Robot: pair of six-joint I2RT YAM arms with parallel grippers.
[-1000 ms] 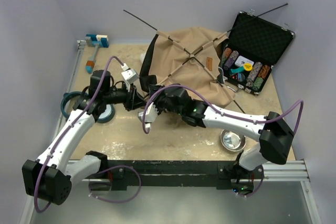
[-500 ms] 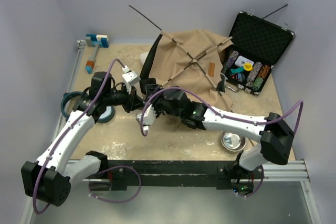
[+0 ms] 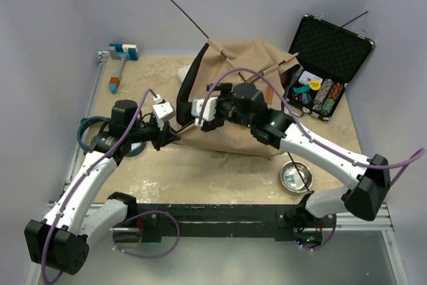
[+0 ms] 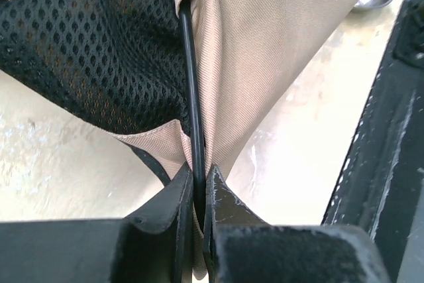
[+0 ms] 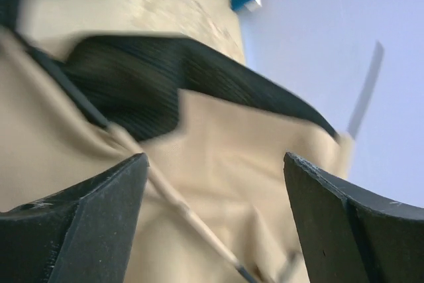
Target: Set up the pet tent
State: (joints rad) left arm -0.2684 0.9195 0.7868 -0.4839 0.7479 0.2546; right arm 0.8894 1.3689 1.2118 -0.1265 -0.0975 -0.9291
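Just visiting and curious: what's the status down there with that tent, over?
Left gripper shut on a pole at the pet tent corner. Right gripper open above the fabric. Tent partly raised, sagging. Chip case close beside it.

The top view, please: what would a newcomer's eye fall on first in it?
The tan tent, bunched up in the middle of the table with thin poles sticking out at the back. The left gripper is shut on a black pole at the tent's near left corner, while the right gripper hangs open over the fabric. An open black case of chips stands at the back right.
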